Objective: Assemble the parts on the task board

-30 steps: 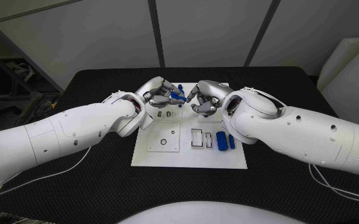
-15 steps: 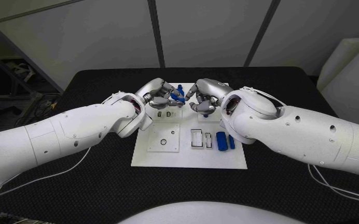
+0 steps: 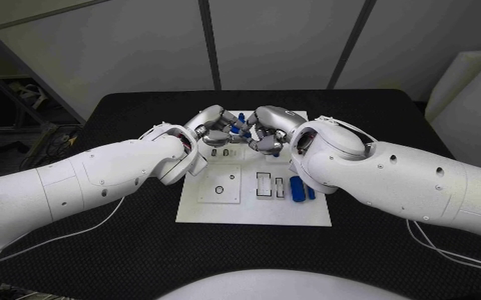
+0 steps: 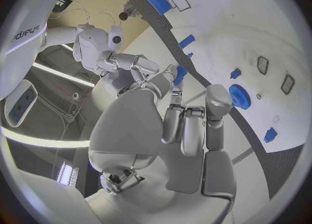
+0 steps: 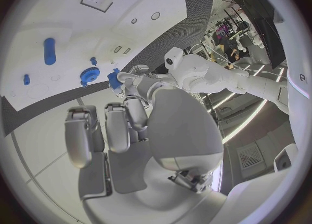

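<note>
I see both silver hands meeting over the flat white board — the left hand pinching one small blue part.

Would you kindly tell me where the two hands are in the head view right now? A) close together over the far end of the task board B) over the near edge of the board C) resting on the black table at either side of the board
A: the left hand and right hand meet over the far end of the task board, with a small blue part between them.

Robotics lab: grey wall panels, black table.
</note>
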Controlling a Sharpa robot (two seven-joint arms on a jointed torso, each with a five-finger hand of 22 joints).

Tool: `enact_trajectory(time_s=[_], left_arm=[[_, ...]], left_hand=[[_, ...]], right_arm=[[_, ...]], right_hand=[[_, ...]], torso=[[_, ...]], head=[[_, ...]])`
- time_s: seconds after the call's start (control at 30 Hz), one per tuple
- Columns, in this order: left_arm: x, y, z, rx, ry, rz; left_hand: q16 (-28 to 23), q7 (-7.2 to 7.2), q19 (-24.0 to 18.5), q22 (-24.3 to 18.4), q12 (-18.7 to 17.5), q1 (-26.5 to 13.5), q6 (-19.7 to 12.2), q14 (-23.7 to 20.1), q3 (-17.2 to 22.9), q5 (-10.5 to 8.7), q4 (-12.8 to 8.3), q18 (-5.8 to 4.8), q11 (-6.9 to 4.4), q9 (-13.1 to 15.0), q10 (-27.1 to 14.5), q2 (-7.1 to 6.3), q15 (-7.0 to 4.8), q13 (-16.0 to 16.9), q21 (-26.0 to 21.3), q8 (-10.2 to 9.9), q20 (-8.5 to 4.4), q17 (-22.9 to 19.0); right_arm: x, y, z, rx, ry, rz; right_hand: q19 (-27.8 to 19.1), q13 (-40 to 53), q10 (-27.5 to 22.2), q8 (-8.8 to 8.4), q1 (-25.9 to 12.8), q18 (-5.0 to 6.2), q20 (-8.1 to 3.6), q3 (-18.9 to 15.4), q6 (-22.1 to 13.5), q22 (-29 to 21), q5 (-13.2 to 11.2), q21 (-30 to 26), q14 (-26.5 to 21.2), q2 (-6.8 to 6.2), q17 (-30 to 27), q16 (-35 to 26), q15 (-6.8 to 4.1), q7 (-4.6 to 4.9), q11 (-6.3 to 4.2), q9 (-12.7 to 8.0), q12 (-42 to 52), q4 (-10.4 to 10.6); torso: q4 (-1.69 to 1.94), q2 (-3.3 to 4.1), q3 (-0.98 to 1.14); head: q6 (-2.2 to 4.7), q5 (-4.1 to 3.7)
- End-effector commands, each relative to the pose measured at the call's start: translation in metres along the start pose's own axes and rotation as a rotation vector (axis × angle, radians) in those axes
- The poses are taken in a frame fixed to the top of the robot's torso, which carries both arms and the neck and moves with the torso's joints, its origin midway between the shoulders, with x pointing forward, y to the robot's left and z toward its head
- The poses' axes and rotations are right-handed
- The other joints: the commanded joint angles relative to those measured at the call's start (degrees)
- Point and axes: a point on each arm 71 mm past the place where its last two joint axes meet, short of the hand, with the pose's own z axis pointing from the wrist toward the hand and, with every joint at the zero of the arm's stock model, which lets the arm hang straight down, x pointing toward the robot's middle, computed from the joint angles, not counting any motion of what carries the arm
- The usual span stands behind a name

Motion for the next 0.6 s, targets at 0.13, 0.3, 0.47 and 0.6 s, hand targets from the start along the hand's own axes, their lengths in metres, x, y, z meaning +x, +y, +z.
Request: enact_trajectory(time_s=[0.13,0.3,0.47,0.6], left_arm=[[-0.006,0.002,-0.002,0.004,-0.015,0.013],[-0.009,0.006,-0.004,-0.005,-0.015,0.037],[-0.011,0.008,-0.004,-0.007,-0.007,0.072],[-0.013,0.011,-0.005,-0.008,-0.002,0.099]], left_hand=[[-0.12,-1.39,-0.24,0.08,0.05,-0.12,2.46,4.4,-0.19,0.24,-0.26,-4.14,-0.04,2.05,0.07,0.71,-0.36,8.71,-0.08,0.43,0.15,10.48],[-0.09,-1.39,-0.2,0.13,0.1,-0.07,2.53,4.42,-0.17,0.25,-0.31,-4.15,-0.05,2.05,0.11,0.75,-0.36,8.74,-0.03,0.46,0.16,10.53],[-0.1,-1.39,-0.19,0.14,0.1,-0.06,2.54,4.41,-0.17,0.25,-0.32,-4.16,-0.05,2.05,0.11,0.74,-0.36,8.74,-0.02,0.46,0.16,10.52],[-0.12,-1.39,-0.16,0.17,0.11,-0.04,2.58,4.4,-0.18,0.25,-0.35,-4.17,-0.05,2.06,0.12,0.74,-0.36,8.75,0.01,0.48,0.16,10.48]], right_arm=[[-0.015,-0.011,-0.009,-0.013,-0.151,0.041],[-0.03,-0.014,-0.021,-0.137,-0.299,0.128],[-0.039,-0.016,-0.033,-0.256,-0.377,0.193],[-0.044,-0.022,-0.041,-0.277,-0.402,0.218]], right_hand=[[5.83,-0.08,0.22,0.12,-0.87,-0.42,0.37,0.08,0.62,15.09,-0.33,0.37,3.35,0.09,2.08,0.08,0.25,-0.3,-0.15,0.13,0.02,-0.44],[5.83,-0.52,-0.19,0.01,-0.78,-0.42,0.33,0.29,0.63,15.09,-0.02,0.37,3.17,-0.27,1.46,-0.35,0.18,-0.36,-0.22,0.09,-0.53,-1.18],[5.83,-1.02,-0.65,-0.07,-0.78,-0.42,0.32,0.4,0.53,15.09,0.05,0.37,3.02,-0.67,1.01,-0.69,0.18,-0.32,-0.19,0.05,-1.18,-1.77],[5.83,-1.06,-0.79,-0.08,-0.66,-0.42,0.31,0.78,0.51,15.09,0.75,0.37,2.99,-0.84,1.02,-0.68,0.18,-0.31,-0.18,0.05,-1.3,-2.49]], torso=[[-0.11,-0.01,0.05],[-0.13,-0.04,0.11],[-0.15,0.0,0.1],[-0.09,-0.01,0.12]], head=[[-0.05,0.29],[0.06,0.45],[-0.01,0.45],[-0.09,0.51]])
